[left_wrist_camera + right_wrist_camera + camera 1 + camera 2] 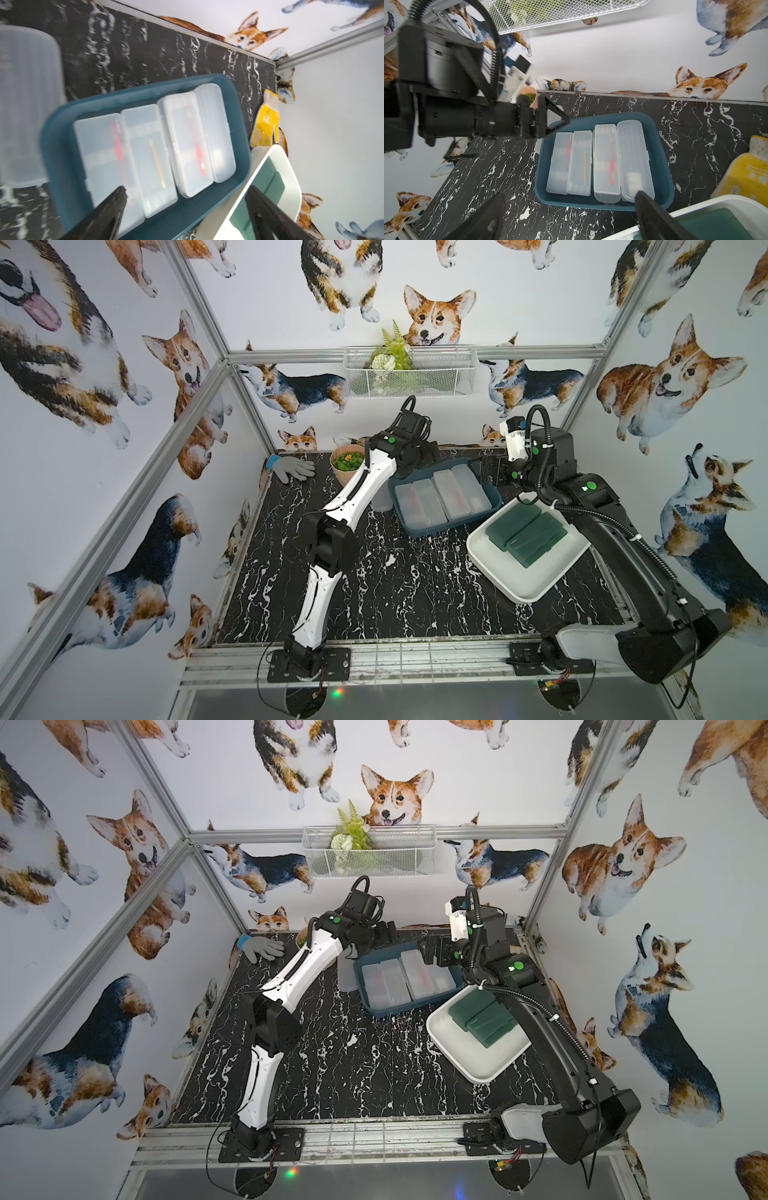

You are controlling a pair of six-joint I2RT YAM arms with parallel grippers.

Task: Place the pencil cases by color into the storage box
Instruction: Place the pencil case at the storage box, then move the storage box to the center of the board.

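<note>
Both hands are empty: the left gripper point(187, 188) hangs over the blue box point(660, 149) with its jaws spread and nothing between them, and the right gripper point(570, 194) stands just as wide near where that box meets the white box point(507, 572). The frosted cases point(606, 160) lie side by side in the blue box, touching along their long edges, and the green cases point(528, 533) are piled in the white box. One more frosted piece, probably a loose case point(27, 104), sits on the table point(374, 593) just beside the blue box under the left arm; blur hides how it lies. These cases look like thin, stiff plastic shells: light, smooth and likely slippery, with pens inside that could slide and shift the balance. The best hold is probably across the narrow width at mid-length, pads on the two long edges, so it does not swing. Squeeze gently, as a hard pinch may bow the walls or pop the lid
</note>
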